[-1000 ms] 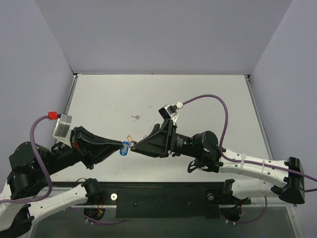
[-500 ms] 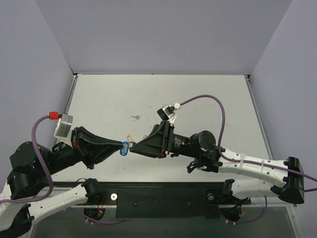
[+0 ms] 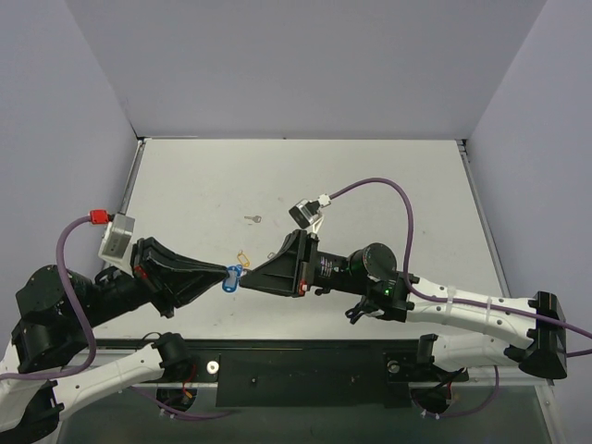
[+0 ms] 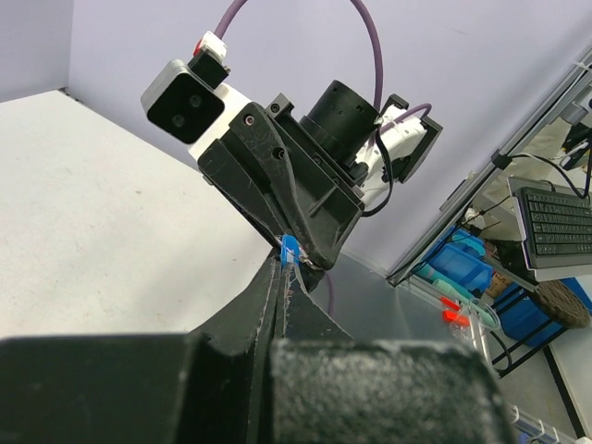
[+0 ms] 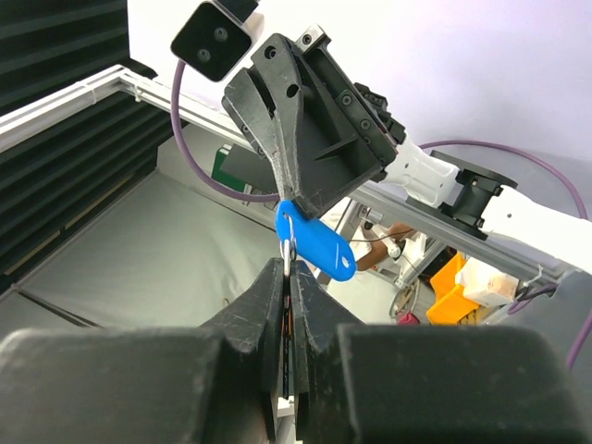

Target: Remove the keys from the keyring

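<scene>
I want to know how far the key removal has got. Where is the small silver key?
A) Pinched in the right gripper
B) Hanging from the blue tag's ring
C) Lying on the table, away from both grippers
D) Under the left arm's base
C: the key lies alone on the table, farther out than the keyring, which the left gripper and right gripper pinch between them.

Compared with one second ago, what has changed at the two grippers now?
The right gripper has closed on the ring under the blue tag, and its wrist shifted slightly left. The left gripper still pinches the tag; the loose key and yellow tag lie as before.
</scene>
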Robot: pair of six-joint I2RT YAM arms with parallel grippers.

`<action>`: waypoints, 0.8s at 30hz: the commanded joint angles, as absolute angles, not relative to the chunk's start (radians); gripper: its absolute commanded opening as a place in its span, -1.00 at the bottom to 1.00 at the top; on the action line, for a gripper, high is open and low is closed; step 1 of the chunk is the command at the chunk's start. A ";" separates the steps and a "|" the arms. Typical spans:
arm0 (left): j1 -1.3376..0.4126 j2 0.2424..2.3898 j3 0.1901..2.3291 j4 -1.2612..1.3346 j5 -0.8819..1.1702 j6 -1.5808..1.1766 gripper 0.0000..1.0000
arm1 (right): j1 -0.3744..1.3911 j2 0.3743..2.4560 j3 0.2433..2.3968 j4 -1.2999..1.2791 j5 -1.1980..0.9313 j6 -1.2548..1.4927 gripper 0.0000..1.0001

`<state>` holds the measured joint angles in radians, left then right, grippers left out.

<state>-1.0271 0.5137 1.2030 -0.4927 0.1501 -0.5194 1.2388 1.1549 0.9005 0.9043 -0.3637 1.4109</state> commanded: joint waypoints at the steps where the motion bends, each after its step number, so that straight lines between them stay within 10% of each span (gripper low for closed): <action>1: -1.031 0.503 1.258 -0.505 0.164 -0.514 -1.00 | 1.247 1.134 0.946 0.908 -0.380 1.370 -1.00; 3: -1.031 0.502 1.272 -0.534 0.153 -0.512 -0.89 | 1.247 1.123 0.956 0.844 -0.397 1.341 -1.00; 6: -1.031 0.500 1.307 -0.603 0.124 -0.508 0.06 | 1.247 1.077 1.012 0.563 -0.433 1.212 -1.00; 10: -1.031 0.512 1.364 -0.690 0.094 -0.503 0.60 | 1.259 1.052 1.165 0.055 -0.456 0.927 -1.00; 24: -1.031 0.676 1.391 -0.657 0.420 -0.515 0.39 | 1.327 1.097 1.379 -0.379 -0.548 0.546 -1.00</action>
